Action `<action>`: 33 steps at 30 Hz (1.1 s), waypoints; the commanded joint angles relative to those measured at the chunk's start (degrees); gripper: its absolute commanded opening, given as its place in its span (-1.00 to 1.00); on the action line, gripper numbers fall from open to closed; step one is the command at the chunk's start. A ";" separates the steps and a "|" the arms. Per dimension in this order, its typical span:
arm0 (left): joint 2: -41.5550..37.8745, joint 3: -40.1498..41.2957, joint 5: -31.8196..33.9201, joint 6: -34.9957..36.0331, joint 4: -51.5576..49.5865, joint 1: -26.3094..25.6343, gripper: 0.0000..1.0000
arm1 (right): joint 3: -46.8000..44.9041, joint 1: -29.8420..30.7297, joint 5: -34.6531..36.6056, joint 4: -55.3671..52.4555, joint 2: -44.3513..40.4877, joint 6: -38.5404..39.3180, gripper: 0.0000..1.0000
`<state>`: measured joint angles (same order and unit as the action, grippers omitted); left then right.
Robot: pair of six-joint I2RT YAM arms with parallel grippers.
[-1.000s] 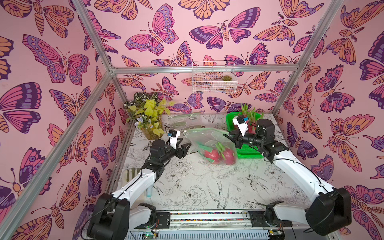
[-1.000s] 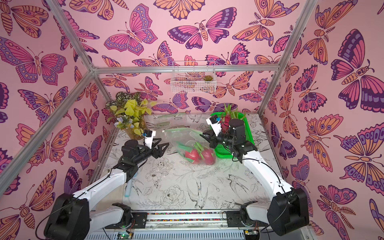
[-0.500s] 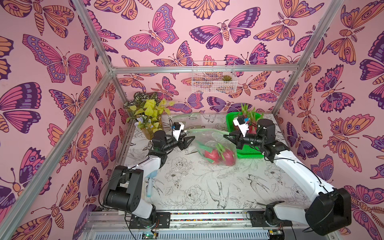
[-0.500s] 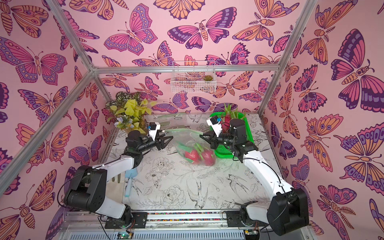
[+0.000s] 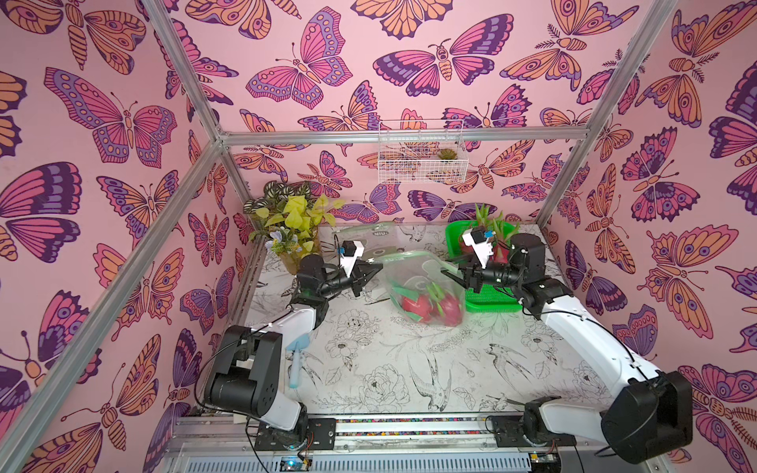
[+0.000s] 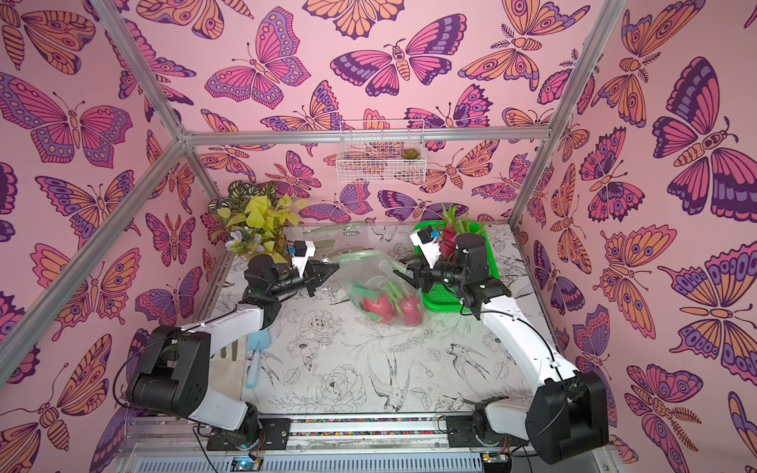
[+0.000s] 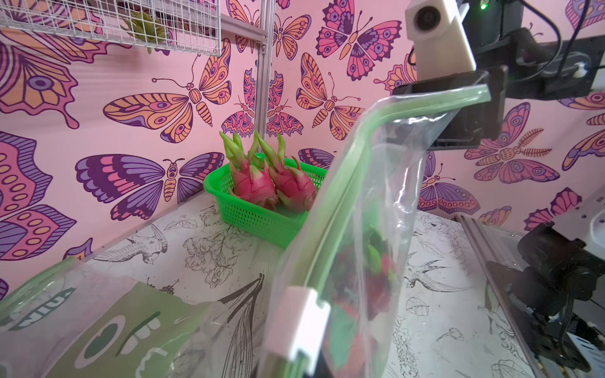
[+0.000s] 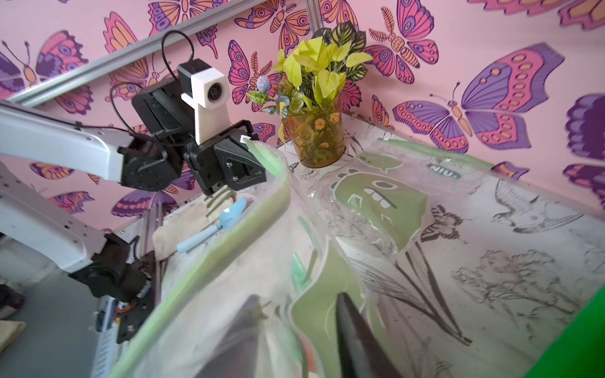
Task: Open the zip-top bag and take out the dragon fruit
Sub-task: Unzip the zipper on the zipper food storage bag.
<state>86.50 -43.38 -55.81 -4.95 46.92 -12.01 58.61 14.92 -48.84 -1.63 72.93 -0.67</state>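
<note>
Bright, even, diffuse light; shadows faint. My wrist views bow at edges. Near my right lens the zip-top bag is blurred.

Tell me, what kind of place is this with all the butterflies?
Probably a robot test booth, not a home. Two robot arms are mounted on a rail at the table front, and an aluminium frame holds the butterfly wall panels around it.
</note>
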 commanded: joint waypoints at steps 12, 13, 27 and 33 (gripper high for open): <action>-13.07 -8.54 2.92 -1.90 -31.25 -1.61 -1.00 | 20.44 7.22 10.75 -23.46 -5.84 17.53 0.60; -13.03 -9.10 3.31 -2.39 -32.65 -1.83 -1.00 | 22.44 8.50 10.63 -25.41 -4.43 18.94 0.60; -15.40 -12.52 5.05 -8.49 -40.30 -6.29 -1.00 | 31.84 24.01 27.81 -33.66 10.99 35.73 0.71; -15.48 -12.61 3.74 -10.00 -40.76 -7.02 -1.00 | 32.35 24.83 30.40 -31.67 14.29 36.66 0.45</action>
<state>72.44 -54.46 -50.09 -13.50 5.32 -18.63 88.36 39.53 -20.95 -33.41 86.61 34.00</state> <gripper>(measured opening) 0.039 0.764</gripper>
